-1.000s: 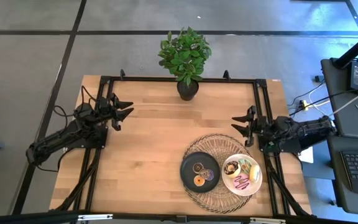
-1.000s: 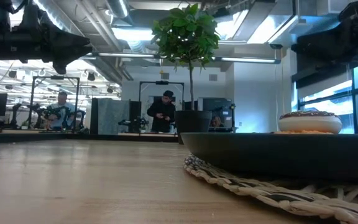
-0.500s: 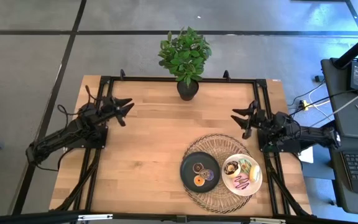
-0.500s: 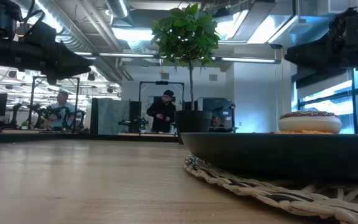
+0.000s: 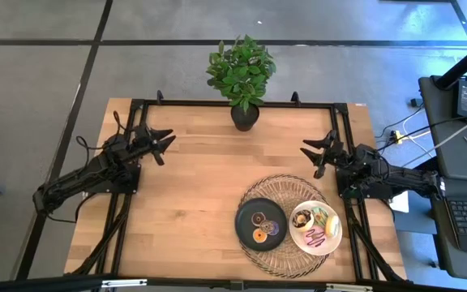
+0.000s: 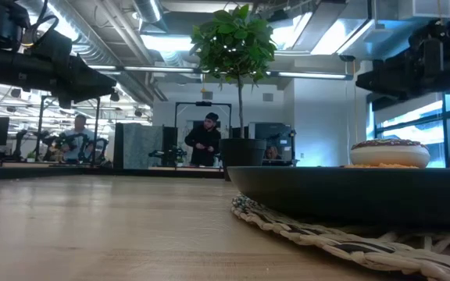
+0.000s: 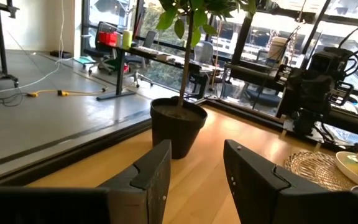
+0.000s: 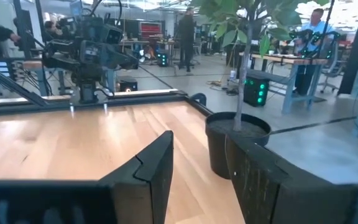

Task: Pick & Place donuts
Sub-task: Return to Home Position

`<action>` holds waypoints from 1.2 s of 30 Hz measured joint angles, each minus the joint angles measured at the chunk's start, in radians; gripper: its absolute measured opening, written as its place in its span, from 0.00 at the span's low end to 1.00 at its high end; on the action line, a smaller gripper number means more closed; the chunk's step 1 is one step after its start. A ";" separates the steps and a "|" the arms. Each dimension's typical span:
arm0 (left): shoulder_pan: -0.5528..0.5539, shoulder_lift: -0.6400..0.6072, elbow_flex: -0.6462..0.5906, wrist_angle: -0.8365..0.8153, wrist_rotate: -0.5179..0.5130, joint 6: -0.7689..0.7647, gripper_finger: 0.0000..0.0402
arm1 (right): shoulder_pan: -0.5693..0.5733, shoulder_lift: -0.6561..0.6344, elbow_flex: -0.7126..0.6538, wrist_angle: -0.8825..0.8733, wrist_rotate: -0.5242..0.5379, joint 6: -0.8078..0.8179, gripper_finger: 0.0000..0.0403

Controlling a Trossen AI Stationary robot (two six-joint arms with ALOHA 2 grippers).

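Observation:
The donuts lie on two plates at the near right. Small ones (image 5: 260, 226) sit on a round black plate (image 5: 245, 212). Larger iced ones (image 5: 314, 227) sit on a round white plate (image 5: 336, 235); a chocolate-iced one (image 6: 389, 152) shows above the black plate's rim in the low view. Both plates rest on a round woven mat (image 5: 278, 185). My left gripper (image 5: 167, 142) hovers open over the table's left side, far from the donuts. My right gripper (image 5: 308, 154) hovers open by the right edge, just beyond the mat. Nothing is between either pair of fingers (image 7: 194, 155) (image 8: 197, 146).
A potted plant (image 5: 245, 116) stands at the middle of the far edge. Bare wood lies between the two arms and left of the mat. A black frame (image 5: 217, 103) runs along the table's edges. People stand in the room beyond the table (image 6: 205, 140).
My right arm has swung, carrying its gripper a little toward the far edge and turning it toward the table's middle. My left gripper has tipped down to level and sunk slightly. Both grippers stay open; the donuts and plates have not moved.

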 joint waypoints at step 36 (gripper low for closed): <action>0.000 0.001 0.000 0.001 -0.001 0.000 0.36 | -0.003 0.002 0.000 -0.001 -0.001 -0.014 0.37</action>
